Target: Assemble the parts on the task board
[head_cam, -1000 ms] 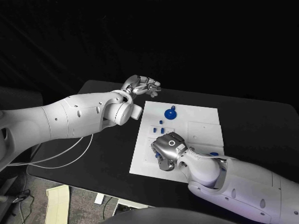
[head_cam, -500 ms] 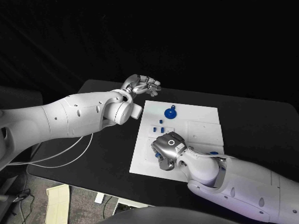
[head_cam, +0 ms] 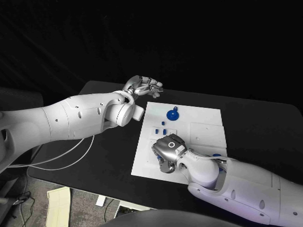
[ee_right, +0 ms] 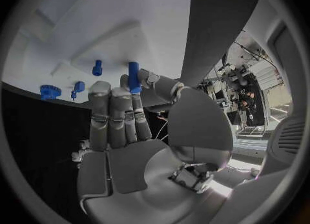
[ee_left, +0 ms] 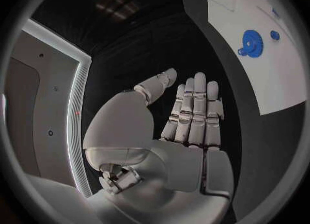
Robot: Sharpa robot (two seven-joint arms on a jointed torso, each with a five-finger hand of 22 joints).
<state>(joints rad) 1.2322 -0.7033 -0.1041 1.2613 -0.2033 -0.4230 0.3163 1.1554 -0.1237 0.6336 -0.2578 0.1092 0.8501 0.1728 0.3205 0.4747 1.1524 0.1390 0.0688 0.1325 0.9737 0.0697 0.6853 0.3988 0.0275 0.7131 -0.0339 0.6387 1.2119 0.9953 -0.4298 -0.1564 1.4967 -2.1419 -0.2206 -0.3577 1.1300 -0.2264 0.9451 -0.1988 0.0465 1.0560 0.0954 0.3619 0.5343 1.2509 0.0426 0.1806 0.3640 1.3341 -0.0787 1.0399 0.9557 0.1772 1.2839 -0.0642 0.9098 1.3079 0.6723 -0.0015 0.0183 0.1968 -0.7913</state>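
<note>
One right hand [head_cam: 168, 152], nearest, over the near left part of the white task board [head_cam: 206, 118], pinches an upright blue peg [ee_right: 134, 77] between thumb and fingers. Small blue parts [head_cam: 163, 127] stand mid-board; a blue gear [head_cam: 173, 114] lies beyond. Farthest, left hand [head_cam: 143, 87], off the board's far left corner, fingers straight and released, holds nothing.

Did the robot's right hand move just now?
Yes, a little. The right hand slid along the task board toward its left edge and slightly nearer the robot. It pinches a blue peg.
</note>
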